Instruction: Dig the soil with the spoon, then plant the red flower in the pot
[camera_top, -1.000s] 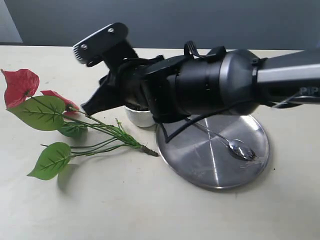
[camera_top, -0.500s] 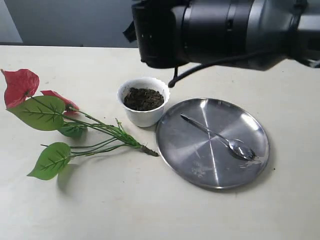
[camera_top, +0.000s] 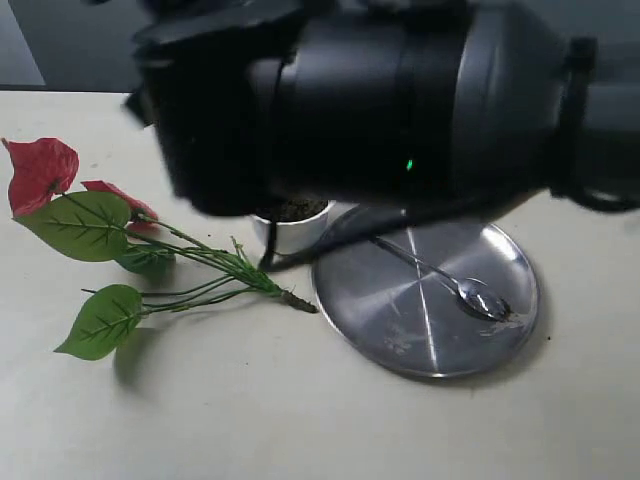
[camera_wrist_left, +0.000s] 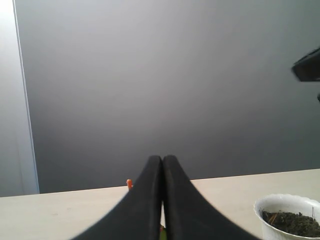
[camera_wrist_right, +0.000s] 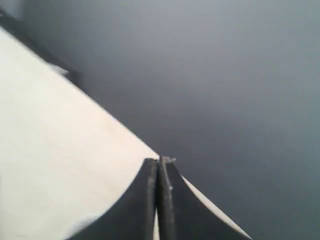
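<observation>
The red flower (camera_top: 40, 172) lies flat on the table at the left, its brown base (camera_top: 298, 300) close to the plate. The white scalloped pot (camera_top: 288, 232) holds dark soil (camera_top: 300, 210) and is mostly hidden behind my right arm (camera_top: 380, 100). The silver spoon (camera_top: 440, 275) rests on the steel plate, bowl to the right. My left gripper (camera_wrist_left: 162, 161) is shut and empty, high over the table, with the pot (camera_wrist_left: 287, 210) and soil (camera_wrist_left: 292, 222) off to its side. My right gripper (camera_wrist_right: 159, 162) is shut and empty, raised and facing the grey wall.
The round steel plate (camera_top: 400, 330) sits right of the pot, with a few soil crumbs near the spoon's bowl. The bulky black right arm fills the upper exterior view. A grey wall (camera_wrist_left: 165, 75) stands behind the table.
The right arm rose from beside the pot, uncovering it half a second ago, and now looms close to the camera, hiding most of the pot again. Flower, spoon and plate stayed put.
</observation>
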